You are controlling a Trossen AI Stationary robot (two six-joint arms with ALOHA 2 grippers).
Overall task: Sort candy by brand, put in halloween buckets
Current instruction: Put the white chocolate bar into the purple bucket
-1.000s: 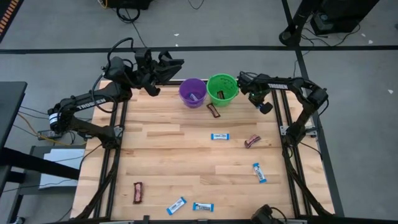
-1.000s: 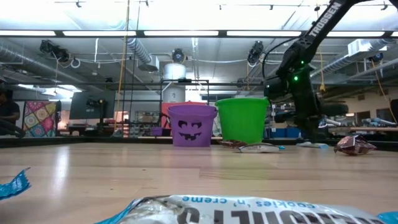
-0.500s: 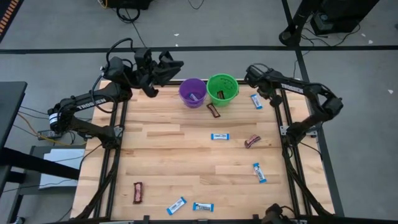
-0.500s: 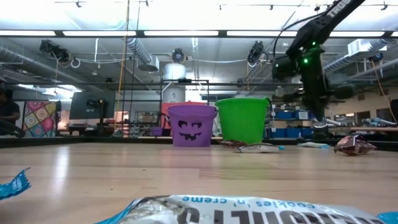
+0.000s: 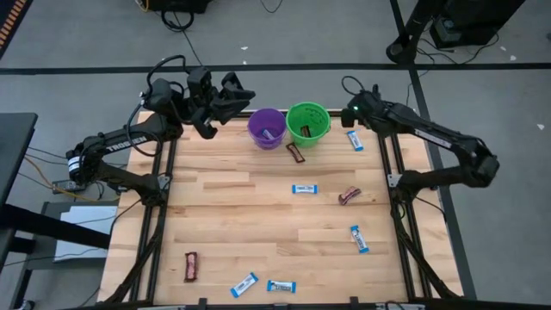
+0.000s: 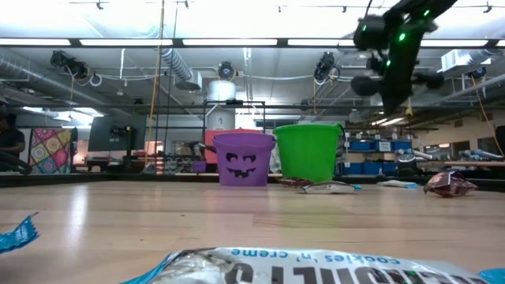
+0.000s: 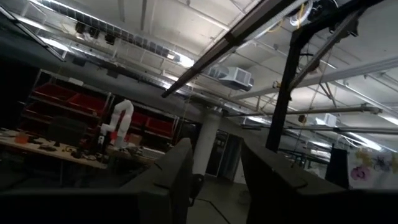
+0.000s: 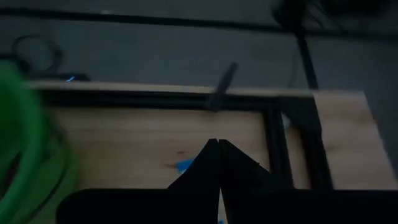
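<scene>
The purple bucket (image 5: 267, 127) and the green bucket (image 5: 308, 122) stand side by side at the table's far edge. A wrapper shows inside each. Blue-and-white candy (image 5: 304, 189) and brown candy (image 5: 349, 196) lie scattered on the table. One brown bar (image 5: 296, 153) lies just in front of the buckets. My right gripper (image 5: 350, 119) hangs shut and empty, high above the table to the right of the green bucket. A blue bar (image 5: 355, 140) lies flat on the table under it. My left gripper (image 5: 239, 92) waits open at the far left, raised, left of the purple bucket.
More bars lie toward the near edge: a brown one (image 5: 190, 266) at the left, two blue ones (image 5: 245, 284) (image 5: 281, 286) in the middle, and a blue one (image 5: 359, 238) at the right. Black frame rails (image 5: 389, 164) run along both sides of the table.
My right gripper has risen from just above the blue bar near the far right corner, drifted slightly toward the far edge, and rolled about its own axis. It has stayed shut. The blue bar lies on the table where the gripper was.
</scene>
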